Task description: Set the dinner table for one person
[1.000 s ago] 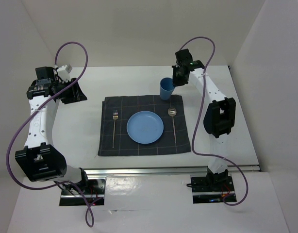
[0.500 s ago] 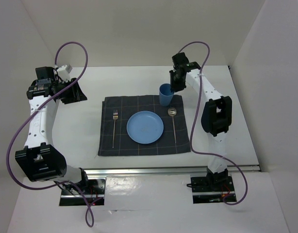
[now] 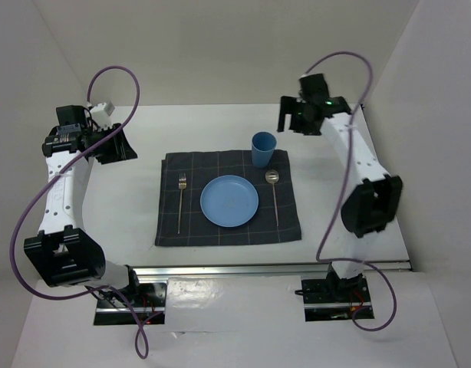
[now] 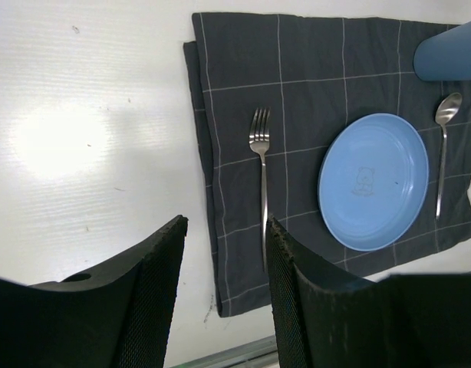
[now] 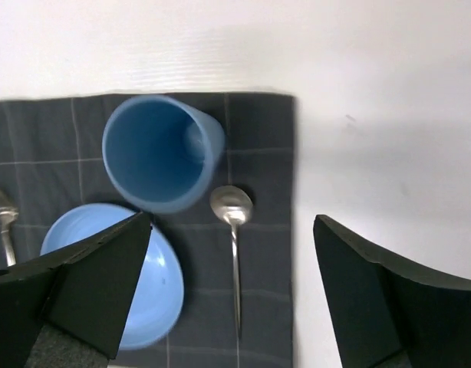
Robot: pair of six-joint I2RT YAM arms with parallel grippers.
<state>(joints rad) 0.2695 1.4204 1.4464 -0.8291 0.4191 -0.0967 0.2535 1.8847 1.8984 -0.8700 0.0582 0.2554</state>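
Your right gripper (image 5: 232,230) stands wide apart, holding nothing. The empty blue cup (image 5: 160,153) sits upright ahead of its jaws, on the placemat (image 5: 262,299). Your left gripper (image 4: 224,226) is parted and empty over the white dinner table (image 4: 90,138). White walls (image 3: 220,54) surround it.

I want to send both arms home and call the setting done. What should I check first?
1. Right gripper open, nothing in it, clear of the cup: ok.
2. Cup upright on the placemat's far right corner: ok.
3. Plate centred on the placemat, fork on its left, spoon on its right: ok.
4. Left gripper open, empty, above the dinner table beside the placemat: ok.
5. Knife laid out: not ok, none in view.
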